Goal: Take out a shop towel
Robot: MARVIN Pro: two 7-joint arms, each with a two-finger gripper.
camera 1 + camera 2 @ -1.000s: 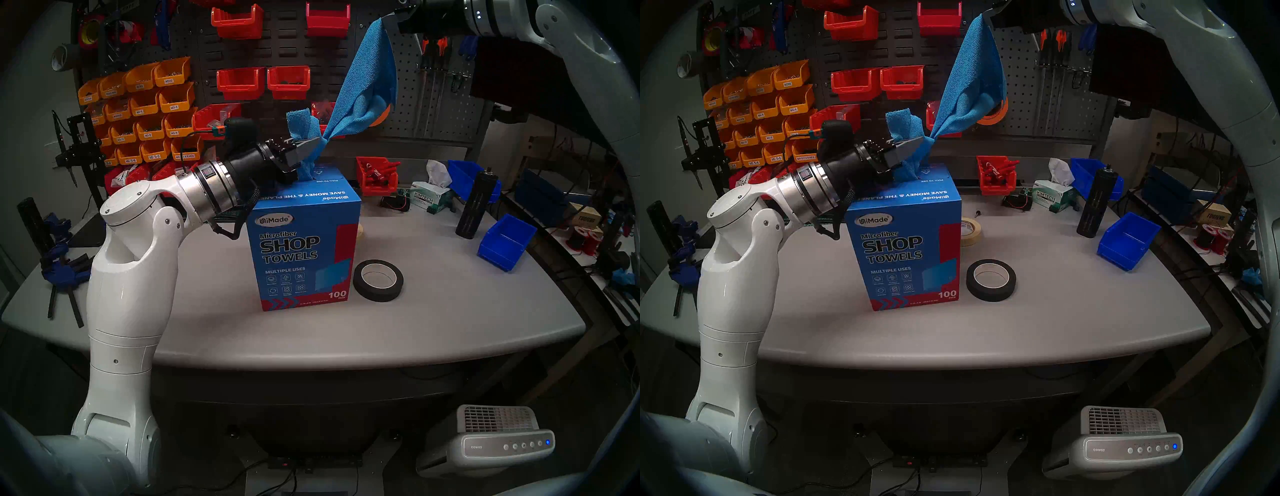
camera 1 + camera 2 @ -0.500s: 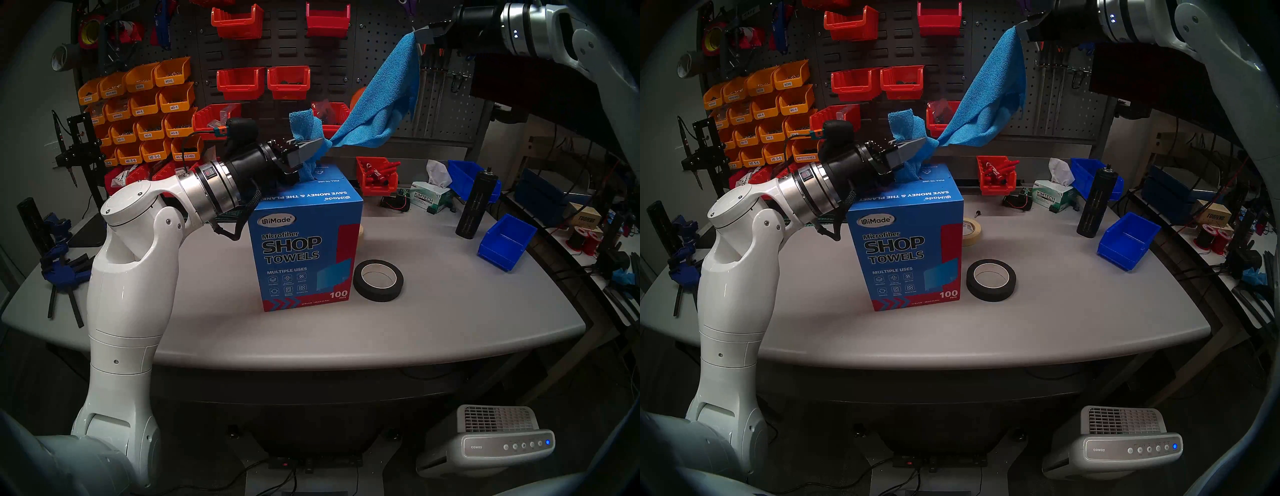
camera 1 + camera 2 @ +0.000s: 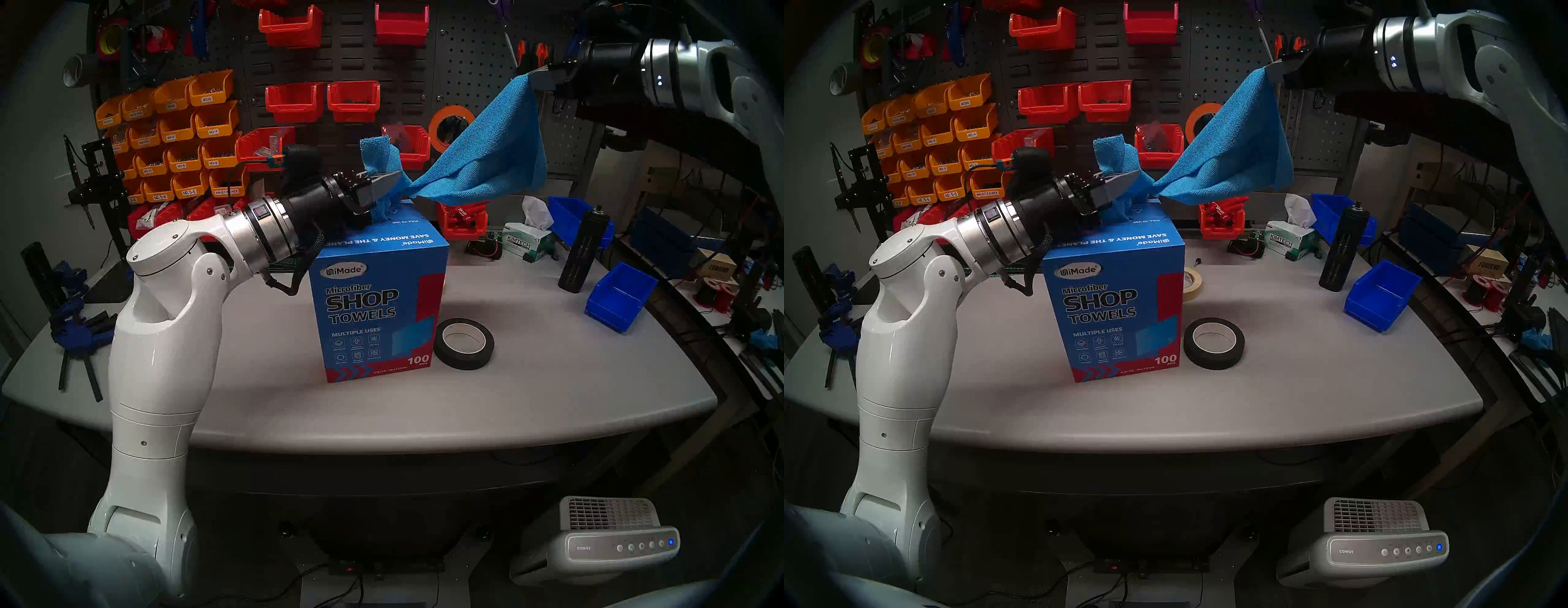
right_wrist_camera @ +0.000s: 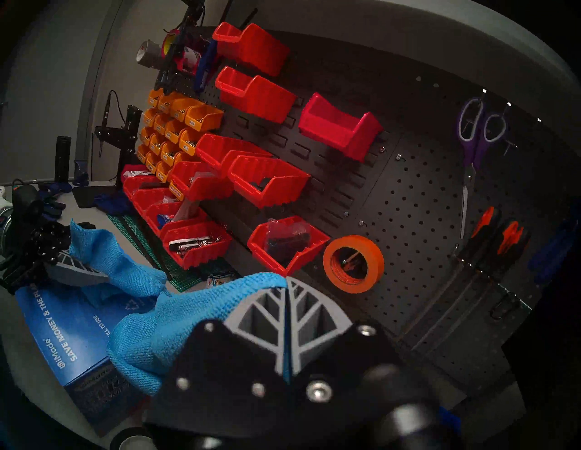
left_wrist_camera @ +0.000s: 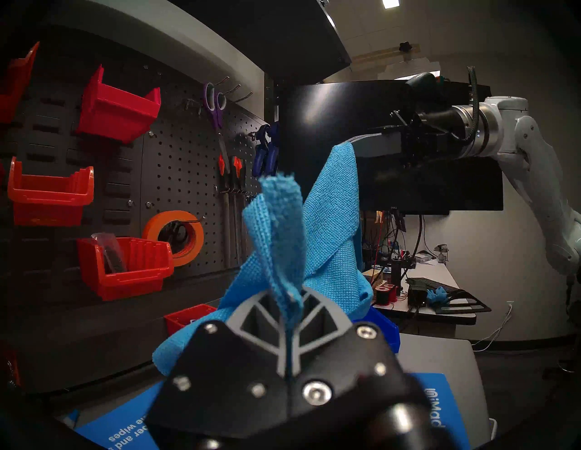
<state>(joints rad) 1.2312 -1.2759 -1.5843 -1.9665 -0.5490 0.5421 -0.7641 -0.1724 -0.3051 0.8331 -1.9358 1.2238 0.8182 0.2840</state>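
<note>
A: Where's the shop towel [image 3: 488,157] sitting?

B: Stretched in the air above the carton [image 3: 377,297], long axis running from low near the slot up to the far right. Right gripper [image 3: 535,78] is clamped on its top corner. Left gripper [image 3: 392,183] is pinched tight on the blue cloth right over the slot, where the next towel [image 3: 379,153] is poking up.

A: So which arm is doing the pulling?

B: Right one, down and to the right. Left looks to be holding the next sheet back. Can't tell if the two sheets are separated yet.

A: Anything in the way?

B: The pegboard [image 3: 475,63] and orange tape roll [image 3: 450,126] are sitting behind the cloth. Black tape roll [image 3: 463,343] on the table [image 3: 551,382] is well below it.
</note>
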